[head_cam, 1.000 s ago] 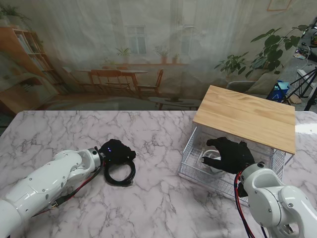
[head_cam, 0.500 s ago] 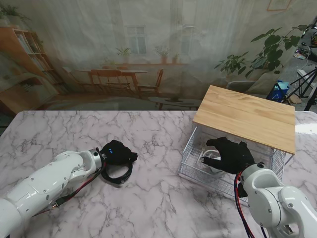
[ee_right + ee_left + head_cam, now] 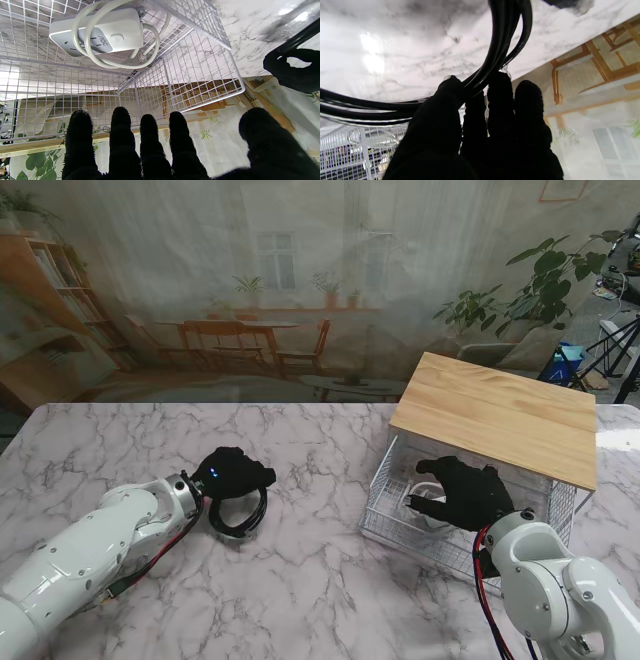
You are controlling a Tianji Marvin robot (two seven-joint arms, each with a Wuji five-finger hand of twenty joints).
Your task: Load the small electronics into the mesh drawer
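Cable coil (image 3: 240,515), black, now clear of the worktop (image 3: 320,450) on its far side and tilted, carried in the left hand (image 3: 236,473); fingers (image 3: 450,87) pinch the bundled strands. A second ago it lay flat, nearer to me. Lift has begun; transfer to the mesh drawer (image 3: 385,525) is next, by my reading. Right hand (image 3: 468,492) hovers over the drawer, fingers spread, holding nothing. White power strip (image 3: 100,31) with wrapped cord already lies inside.

Power strip (image 3: 100,32) in the drawer (image 3: 195,82): power symbol on its button, small marking beside it reads "AOC". No other readable text.
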